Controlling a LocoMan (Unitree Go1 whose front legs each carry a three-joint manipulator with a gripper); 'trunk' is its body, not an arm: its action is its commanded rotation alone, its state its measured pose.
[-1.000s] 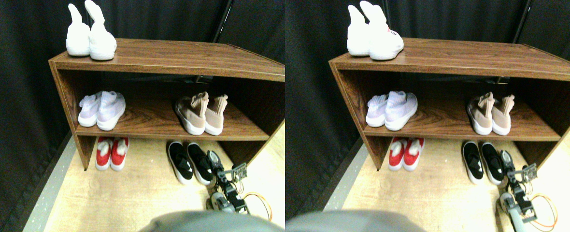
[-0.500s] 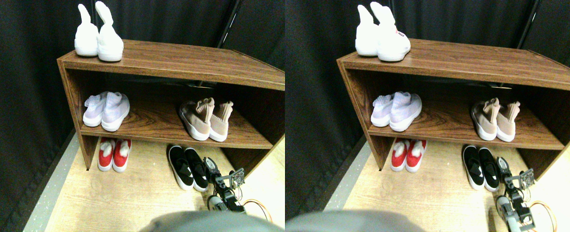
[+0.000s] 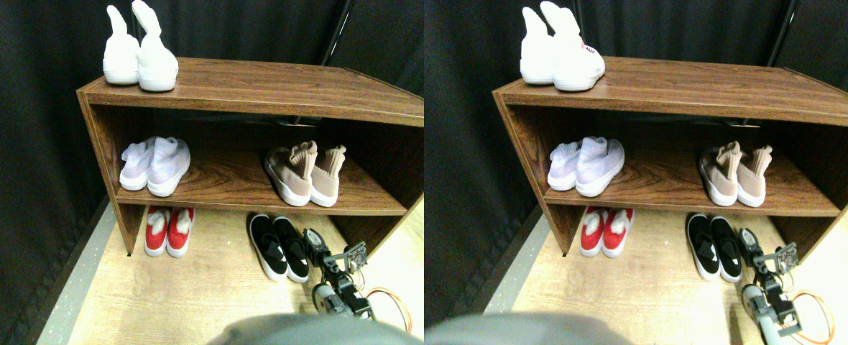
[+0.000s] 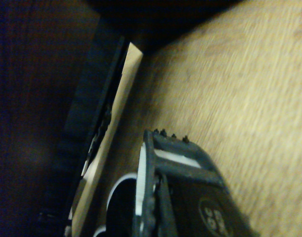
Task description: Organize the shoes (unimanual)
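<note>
The shoes stand in pairs on and under a brown wooden rack. A white pair is on its top. On the middle shelf a pale-lavender pair stands left and a dusty-pink pair right. On the floor under the rack are a red pair on the left and a black slip-on pair on the right, toes pointing out. My right gripper sits low on the floor, close against the outer side of the right black shoe. The wrist view shows a curved white sole edge beside the dark jaw frame.
The rack's right side panel stands just beyond my gripper. An orange cable loop lies on the pale wooden floor behind the arm. Black curtains close off the back and left.
The whole picture has shifted a little, so the camera moved. My gripper stays beside the right black shoe; that shoe has moved left, up against the other black shoe.
</note>
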